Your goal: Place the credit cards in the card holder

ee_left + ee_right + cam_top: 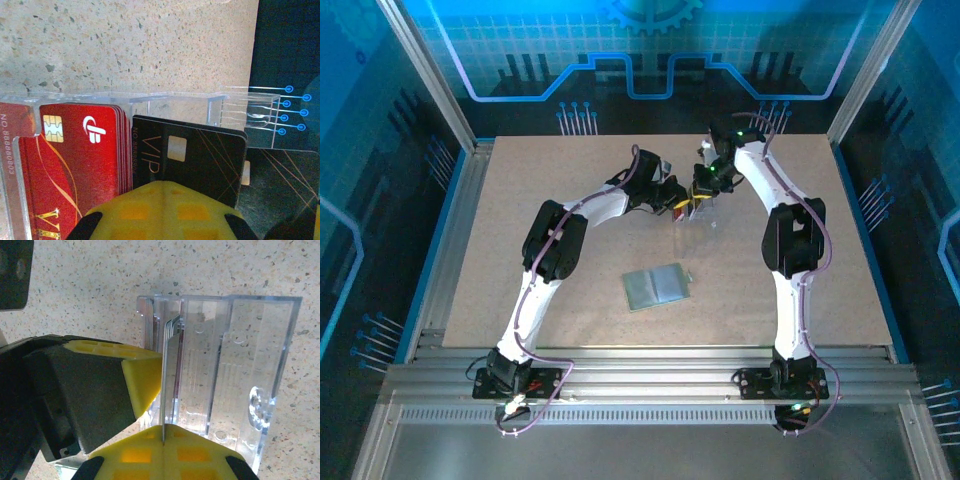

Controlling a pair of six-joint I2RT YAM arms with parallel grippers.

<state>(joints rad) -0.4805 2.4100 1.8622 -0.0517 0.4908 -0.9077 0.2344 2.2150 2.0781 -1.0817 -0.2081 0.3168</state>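
Note:
The pale grey-green card holder lies flat on the table, nearer to me than both grippers. Red credit cards stand stacked in a clear acrylic stand, with a black credit card beside them. My left gripper is shut with nothing between its fingers, its tip right against the black card's face. My right gripper is shut on the edge of a thin card standing upright at the stand. The left gripper's yellow finger touches that card's side. In the top view both grippers meet at the stand.
Another black card shows low at the right of the left wrist view. Metal frame rails border the speckled table, and open surface lies around the card holder.

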